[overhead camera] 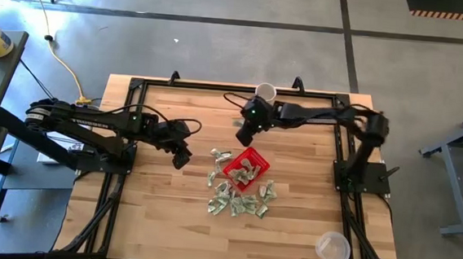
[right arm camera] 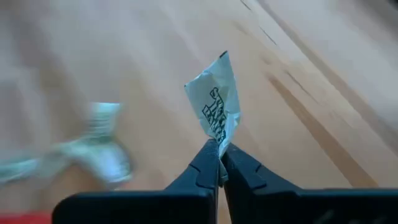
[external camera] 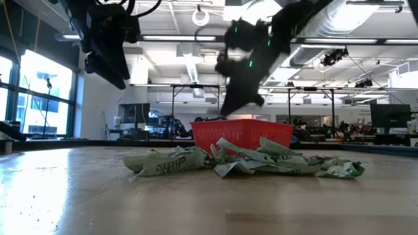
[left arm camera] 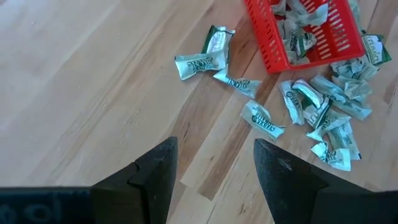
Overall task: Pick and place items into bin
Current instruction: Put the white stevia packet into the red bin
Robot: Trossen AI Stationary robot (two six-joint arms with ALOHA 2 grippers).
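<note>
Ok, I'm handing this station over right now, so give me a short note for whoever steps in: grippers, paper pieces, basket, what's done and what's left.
Right gripper: shut on one paper piece, held above the table, on the far side of the red basket.
Left gripper: open, empty, hovering over bare wood left of the basket.
Done: several pieces already lie in the basket.
Left: drop the held piece in, then clear the loose pieces scattered mostly on the basket's near side, and a few on its left.
</note>
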